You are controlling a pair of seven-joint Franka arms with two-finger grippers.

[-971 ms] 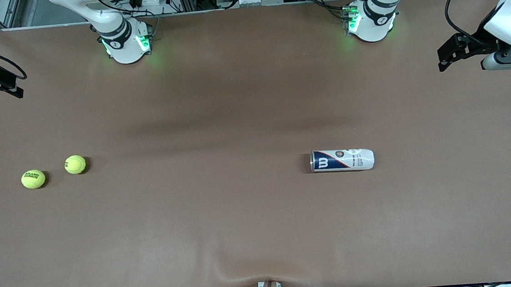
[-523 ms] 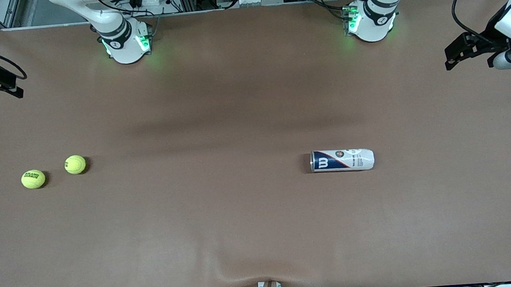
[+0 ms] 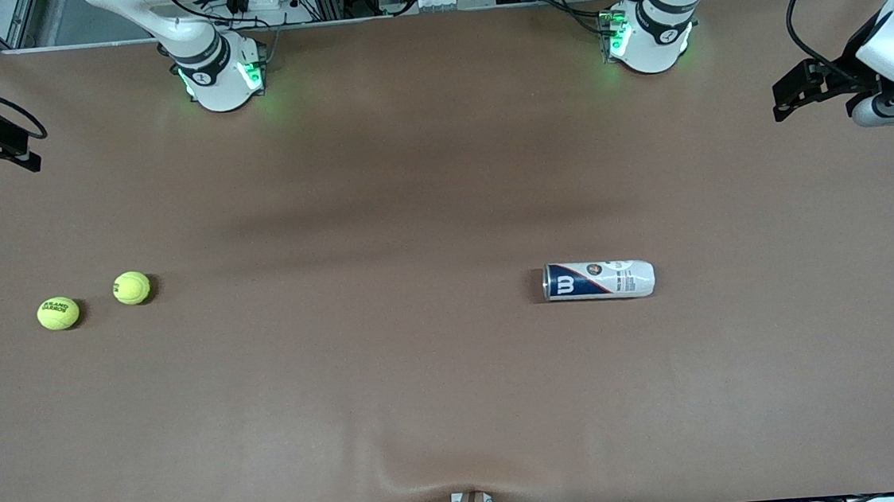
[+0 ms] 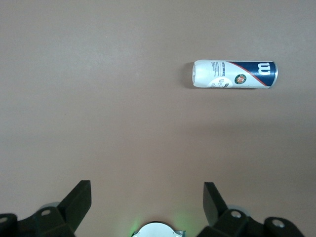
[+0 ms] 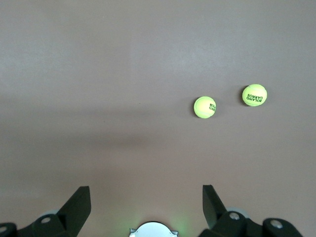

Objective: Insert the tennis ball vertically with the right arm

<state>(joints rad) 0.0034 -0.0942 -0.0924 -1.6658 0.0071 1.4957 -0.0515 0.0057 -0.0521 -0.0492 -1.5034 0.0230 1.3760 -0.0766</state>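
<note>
While two tennis balls rest on the brown tabletop [image 3: 427, 205] near its edge at the right arm's end, neither is held. One tennis ball [image 3: 131, 288] sits a little farther from the front camera; the second tennis ball [image 3: 58, 313], printed with dark lettering, lies just beside it, closer to that end edge, and the two stay apart without touching. Both also show in the right wrist view, the plainer one [image 5: 204, 107] and the lettered one [image 5: 254, 95].

Well apart from them, toward the left arm's end of the tabletop, the ball can [image 3: 599, 280] lies on its side, its length running along the table. Its dark blue part with the white logo points toward the balls. The left wrist view shows the same can [image 4: 234, 74] lying flat.

The right gripper [image 5: 146, 200] hangs over the tabletop's edge at the right arm's end, fingers spread wide with nothing between them. The left gripper [image 4: 147, 201] hangs over the left arm's end of the tabletop near the corner by the bases, its fingers [image 4: 79, 201] likewise wide apart with nothing in them.
</note>
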